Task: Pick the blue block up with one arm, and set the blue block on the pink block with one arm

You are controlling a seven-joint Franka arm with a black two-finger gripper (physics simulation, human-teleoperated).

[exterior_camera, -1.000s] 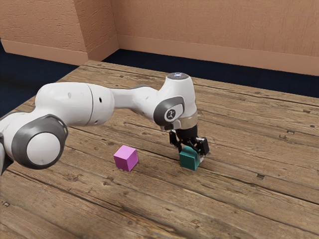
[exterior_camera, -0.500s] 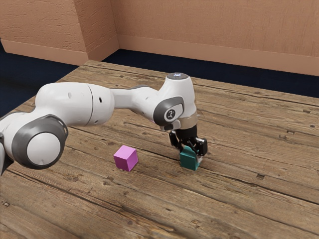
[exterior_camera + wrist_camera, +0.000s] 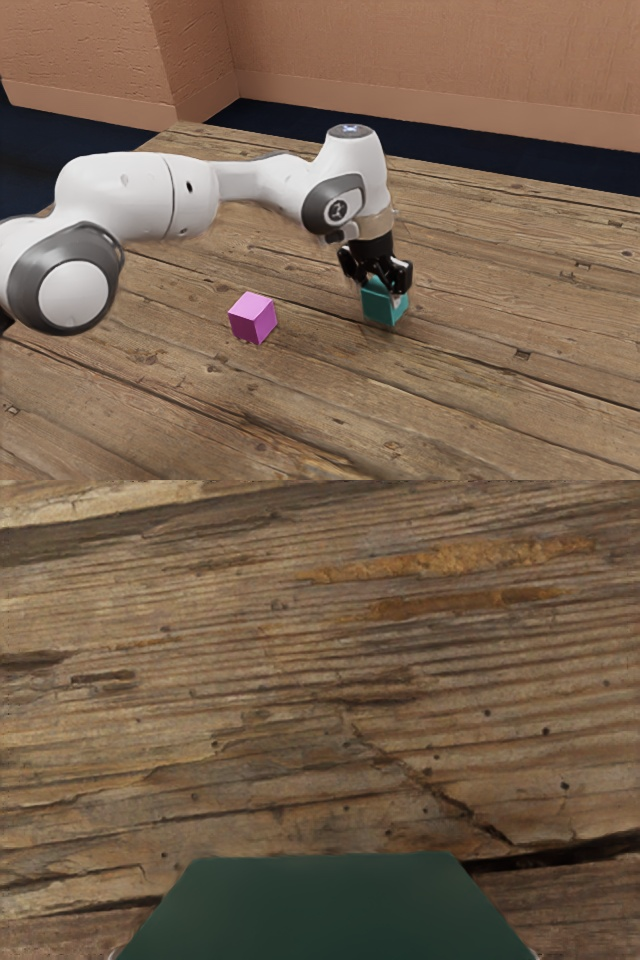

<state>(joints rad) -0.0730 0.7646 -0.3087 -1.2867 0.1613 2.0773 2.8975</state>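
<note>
Table point(image 3: 520, 300) rough weathered wood; blocks matt, smooth: teal point(image 3: 383, 304), pink point(image 3: 252, 318).

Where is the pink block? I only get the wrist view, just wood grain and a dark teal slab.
Observer: The pink block sits on the table, off to the exterior view's left of the gripper.
Operator: Is that slab the blue block?
Observer: Yes, it's the blue block, teal in colour, clamped between both fingers.
Operator: Are the two blocks touching?
Observer: No, bare planks lie between them.
</note>
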